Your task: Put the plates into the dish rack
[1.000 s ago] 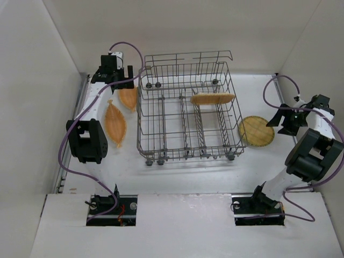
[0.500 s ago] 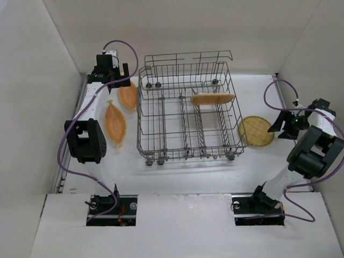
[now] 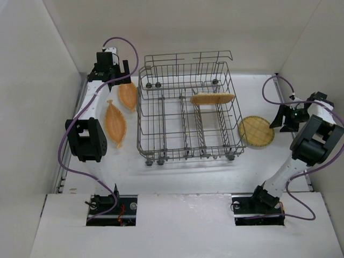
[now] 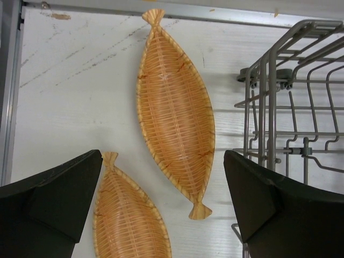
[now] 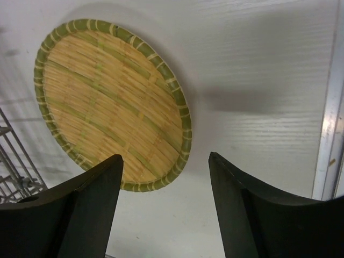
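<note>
Top external, Jo: what sits where?

One tan plate [image 3: 212, 99] stands on edge among the tines of the rack [image 3: 172, 115], right of middle. No wires cross it, so its outline is easy to read. A round plate [image 3: 256, 131] lies flat on the worktop [image 3: 183, 174] just right of the rack. Left of the rack lie a far leaf plate [image 3: 128, 95] and a near leaf plate [image 3: 115, 123].

And the claws?

The left claw [image 3: 115, 75] hangs above the far leaf plate's far end. Left wrist shows it spread wide with nothing gripped. The near leaf plate is cut off there by the bottom edge and partly hidden behind a finger.

The right one?

The right claw [image 3: 285, 119] hovers just right of the round plate, also wide and empty. In right wrist the plate's lower rim runs behind one finger, and only a scrap of rack shows at the left edge.
</note>
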`<state>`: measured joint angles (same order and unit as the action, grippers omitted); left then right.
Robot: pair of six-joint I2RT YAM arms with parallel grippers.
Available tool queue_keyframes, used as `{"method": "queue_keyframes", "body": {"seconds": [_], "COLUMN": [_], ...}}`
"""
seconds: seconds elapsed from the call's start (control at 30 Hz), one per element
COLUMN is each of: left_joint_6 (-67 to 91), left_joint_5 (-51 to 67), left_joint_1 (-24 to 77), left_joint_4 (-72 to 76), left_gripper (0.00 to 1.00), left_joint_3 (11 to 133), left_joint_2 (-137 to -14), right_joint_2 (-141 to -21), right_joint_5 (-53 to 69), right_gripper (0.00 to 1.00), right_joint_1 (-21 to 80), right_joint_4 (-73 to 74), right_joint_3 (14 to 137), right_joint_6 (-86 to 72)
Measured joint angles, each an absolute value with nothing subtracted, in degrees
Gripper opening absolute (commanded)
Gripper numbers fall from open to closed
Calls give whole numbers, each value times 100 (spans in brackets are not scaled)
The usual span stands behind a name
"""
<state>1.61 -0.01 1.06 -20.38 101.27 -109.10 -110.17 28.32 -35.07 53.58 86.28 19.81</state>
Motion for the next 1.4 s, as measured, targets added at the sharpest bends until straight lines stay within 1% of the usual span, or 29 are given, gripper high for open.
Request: {"method": "queue_keyframes", "body": {"seconds": [0.17,0.37,0.57,0.63,0.7,0.77,0.87,0.9,1.0,1.2,1.3,1.4], "left_joint_6": [163,161,158,158,156,156,150,139,108,64,49,47], "left_joint_5": [-5,-14,-21,-21,-25,-32,-43,-45,-51,-51,-49,-40], "left_joint_1": [141,261,366,373,373,373,373,373,373,373,373,377], "left_joint_4": [-2038,-2097,-2211,-2261,-2296,-2335,-2379,-2388,-2418,-2449,-2451,-2449], "left_gripper": [100,100,100,100,100,100,100,100,100,100,100,100], "left_joint_3": [10309,10606,10991,11133,11231,11312,11395,11417,11472,11493,11493,11493], "left_joint_2": [-10954,-11091,-11292,-11358,-11399,-11441,-11491,-11507,-11559,-11620,-11631,-11631], "right_joint_2": [-11410,-11911,-12398,-12586,-12722,-12862,-12995,-13004,-13002,-12860,-12444,-11712], "right_joint_5": [2858,2904,2902,2932,2941,2958,3127,3260,3520,3559,3492,3291], "right_gripper": [70,65,65,62,51,29,5,0,0,0,0,0], "right_joint_1": [-3367,-3286,-3286,-3280,-3280,-3280,-3280,-3282,-3277,-3253,-3253,-3242], "right_joint_4": [5612,5959,6270,6484,6637,6744,6938,7059,7371,7341,7124,6659], "right_joint_3": [8838,9380,9725,9924,10116,10276,10436,10468,10530,10398,10106,9743], "right_joint_6": [2460,2912,3146,3199,3275,3347,3341,3336,3347,3387,3369,3304]}}
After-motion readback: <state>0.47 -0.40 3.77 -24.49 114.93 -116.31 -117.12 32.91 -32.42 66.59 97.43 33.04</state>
